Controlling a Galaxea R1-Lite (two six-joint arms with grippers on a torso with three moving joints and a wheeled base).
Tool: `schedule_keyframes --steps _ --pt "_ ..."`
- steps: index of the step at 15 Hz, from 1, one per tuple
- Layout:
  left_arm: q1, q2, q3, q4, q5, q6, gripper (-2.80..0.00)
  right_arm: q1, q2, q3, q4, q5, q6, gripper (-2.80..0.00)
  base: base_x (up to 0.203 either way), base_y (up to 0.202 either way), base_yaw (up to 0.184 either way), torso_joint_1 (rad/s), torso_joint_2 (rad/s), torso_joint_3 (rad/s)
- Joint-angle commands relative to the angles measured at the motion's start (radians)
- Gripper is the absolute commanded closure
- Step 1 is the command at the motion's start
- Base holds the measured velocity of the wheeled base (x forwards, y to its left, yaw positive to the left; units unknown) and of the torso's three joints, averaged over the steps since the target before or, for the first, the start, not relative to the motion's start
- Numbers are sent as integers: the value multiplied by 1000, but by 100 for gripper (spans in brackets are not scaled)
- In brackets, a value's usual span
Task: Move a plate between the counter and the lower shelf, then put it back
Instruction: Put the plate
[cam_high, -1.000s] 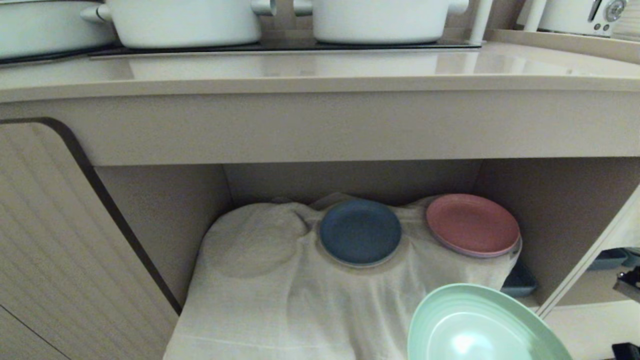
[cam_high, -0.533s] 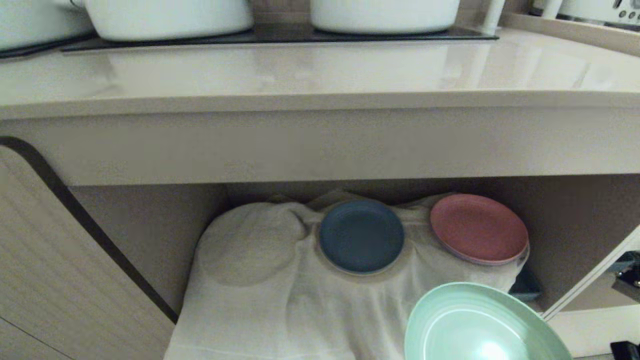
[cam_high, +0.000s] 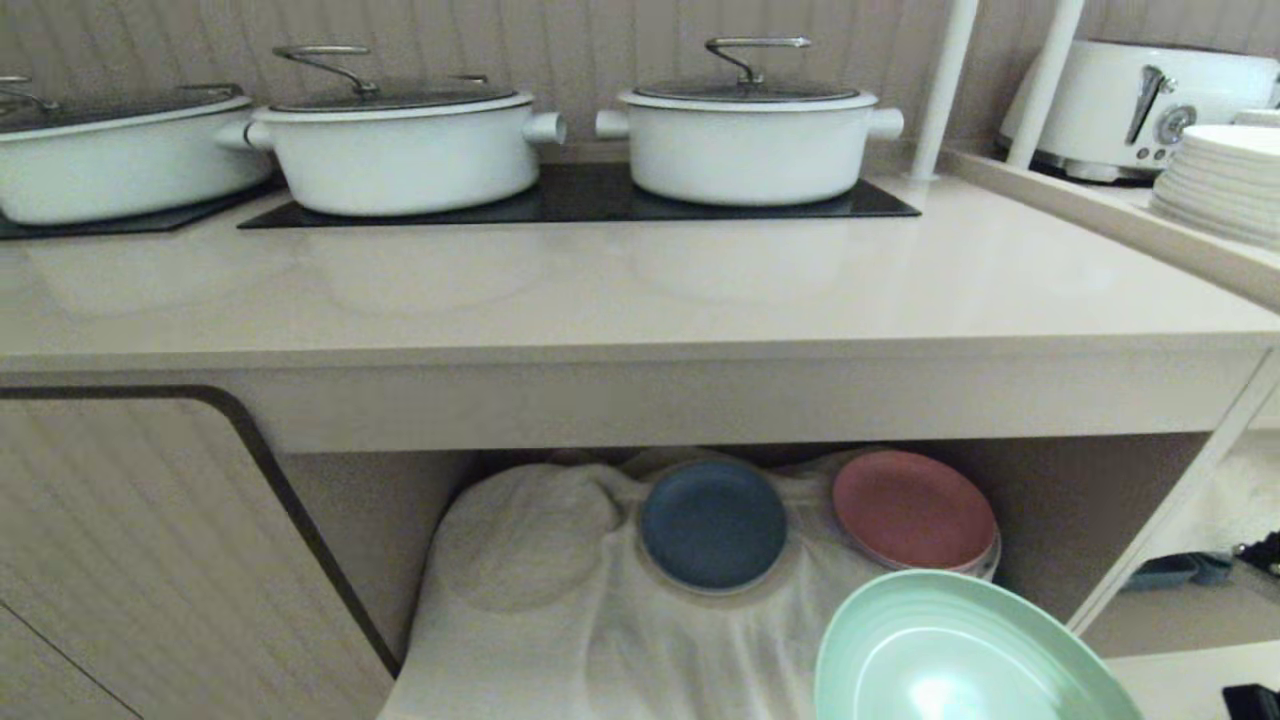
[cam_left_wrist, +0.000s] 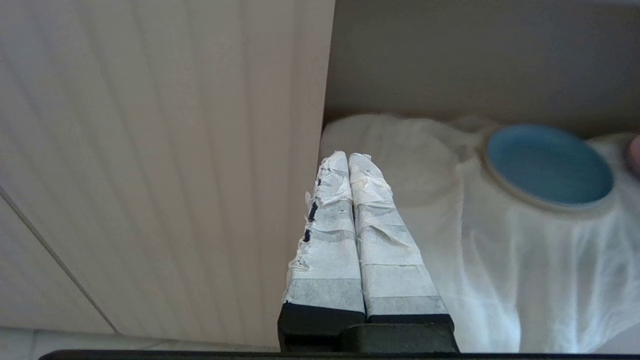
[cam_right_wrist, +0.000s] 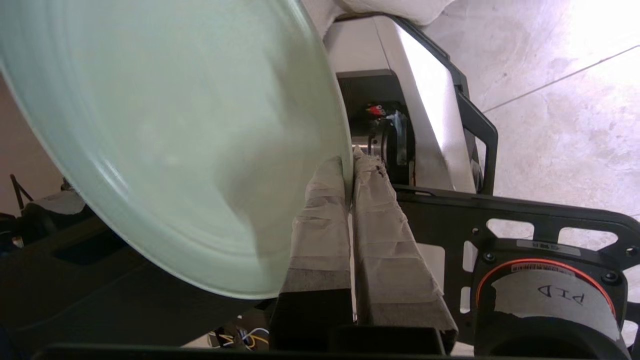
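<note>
The mint-green plate (cam_high: 960, 660) hangs tilted at the lower right of the head view, in front of the lower shelf (cam_high: 560, 620) and below the counter (cam_high: 640, 290). My right gripper (cam_right_wrist: 350, 162) is shut on the plate's (cam_right_wrist: 165, 130) rim, one taped finger on each face. The gripper itself is outside the head view. My left gripper (cam_left_wrist: 348, 156) is shut and empty, parked low beside the ribbed cabinet door (cam_left_wrist: 160, 150), pointing toward the shelf's white cloth (cam_left_wrist: 500, 240).
A dark blue plate (cam_high: 713, 522) and a pink plate (cam_high: 912, 510) lie on the cloth at the back of the shelf. White lidded pots (cam_high: 755, 140) stand on black hob panels (cam_high: 580, 195). A side ledge holds a white plate stack (cam_high: 1220, 180) and a toaster (cam_high: 1130, 110).
The whole head view has shifted: the camera rose, so the counter top, pots and side ledge now show from above. The green plate keeps its place in the picture, still held.
</note>
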Motion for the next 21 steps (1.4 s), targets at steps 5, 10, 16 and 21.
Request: schedule_keyframes --steps 5,10,16,21 --pt "0 0 -1 0 1 0 0 1 0 0 5 2 3 0 0 0 0 284 -485 -231" --pt "0 0 0 0 1 0 0 1 0 1 5 2 1 0 0 0 0 291 -502 -249" --pt "0 0 0 0 1 0 0 1 0 1 8 2 1 0 0 0 0 280 -542 -265" --pt "0 0 -1 0 1 -1 0 1 -2 1 8 3 1 0 0 0 0 205 -404 -198"
